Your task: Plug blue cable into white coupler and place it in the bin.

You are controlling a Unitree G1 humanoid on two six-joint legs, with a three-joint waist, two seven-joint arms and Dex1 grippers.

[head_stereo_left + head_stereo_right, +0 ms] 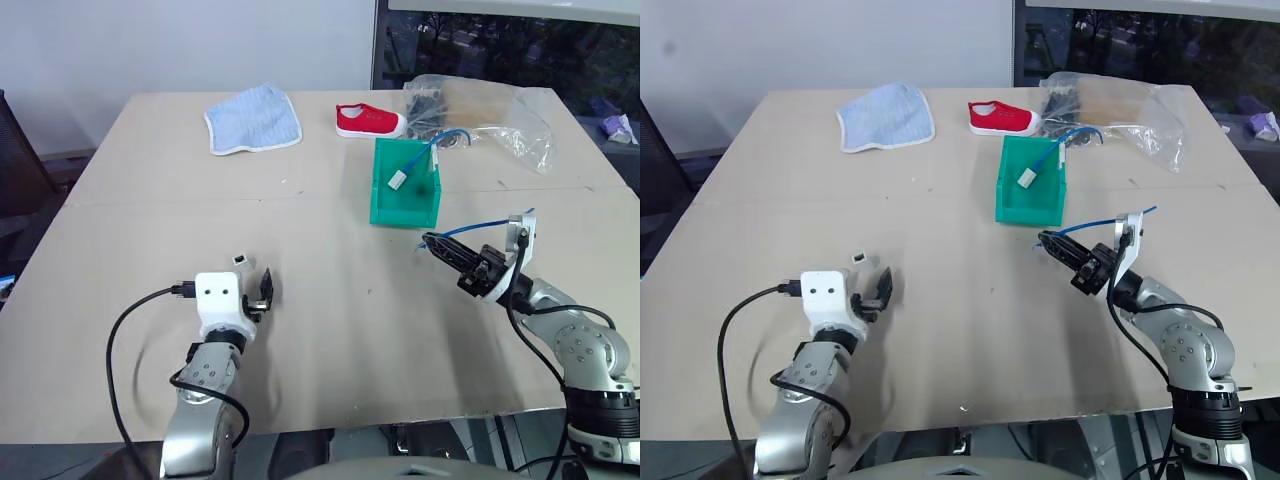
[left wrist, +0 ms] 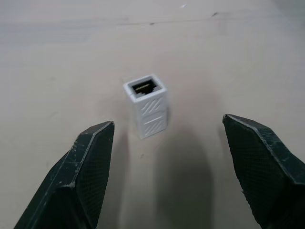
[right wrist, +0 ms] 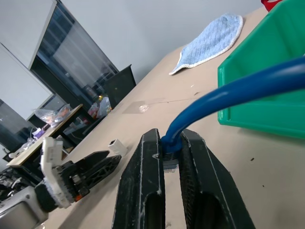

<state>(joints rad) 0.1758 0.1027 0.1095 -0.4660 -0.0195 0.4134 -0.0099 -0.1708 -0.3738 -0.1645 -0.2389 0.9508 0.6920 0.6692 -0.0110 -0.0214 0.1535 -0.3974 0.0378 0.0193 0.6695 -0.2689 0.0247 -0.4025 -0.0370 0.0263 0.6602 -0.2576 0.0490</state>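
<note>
My left claw (image 1: 256,289) sits at seven o'clock on the table (image 1: 330,340), the coupler (image 1: 240,260) just beyond its tips. My right claw (image 1: 432,243) is at four o'clock, pinching the cable (image 1: 478,227). The bin (image 1: 405,187) stands past it at one o'clock; behind the bin lie a shoe (image 1: 368,121) and a bag (image 1: 480,115), with a cloth (image 1: 254,118) at eleven.

Tabletop count
Two blue cables (image 1: 478,228), two white couplers (image 2: 146,105), one green bin (image 1: 405,190), one red shoe (image 1: 368,121), one blue cloth (image 1: 252,118), one plastic bag (image 1: 500,115).
</note>
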